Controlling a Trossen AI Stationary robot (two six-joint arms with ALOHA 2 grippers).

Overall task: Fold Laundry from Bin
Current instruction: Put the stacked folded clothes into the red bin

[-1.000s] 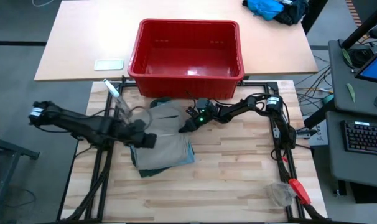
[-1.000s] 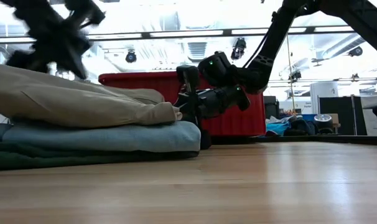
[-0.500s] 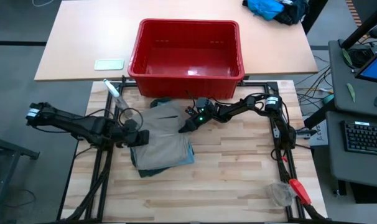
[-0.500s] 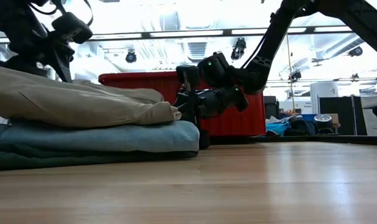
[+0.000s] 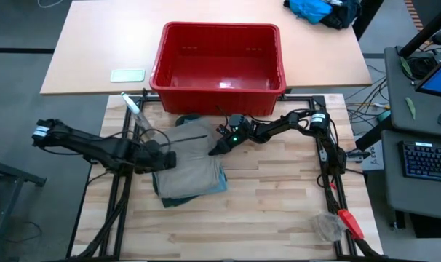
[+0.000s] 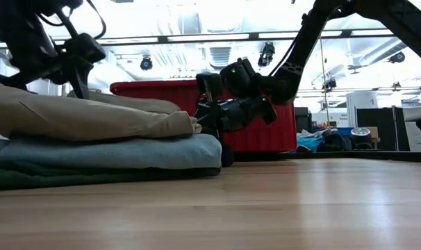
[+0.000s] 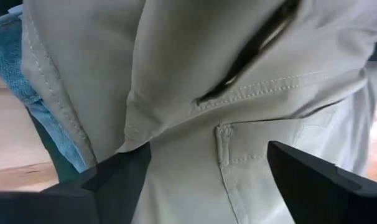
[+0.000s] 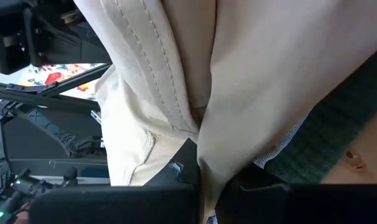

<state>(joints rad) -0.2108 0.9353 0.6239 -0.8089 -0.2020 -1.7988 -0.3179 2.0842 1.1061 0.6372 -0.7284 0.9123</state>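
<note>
High view: the bin (image 5: 219,58) sits behind the laundry (image 5: 191,164) pile on the counter (image 5: 279,211).
Left tool (image 5: 164,159): wide open over the tan piece, holding nothing.
Right tool (image 5: 215,149): pinching the tan edge.
Writing: none readable.

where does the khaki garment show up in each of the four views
High view: khaki garment tops the stack at table centre-left, between both grippers.
Low view: it lies at left, over the light blue denim.
Left wrist view: it fills most of the picture.
Right wrist view: it fills the middle.
Shared landmark: the denim under it; the red bin shows only in the high and low views.
</note>
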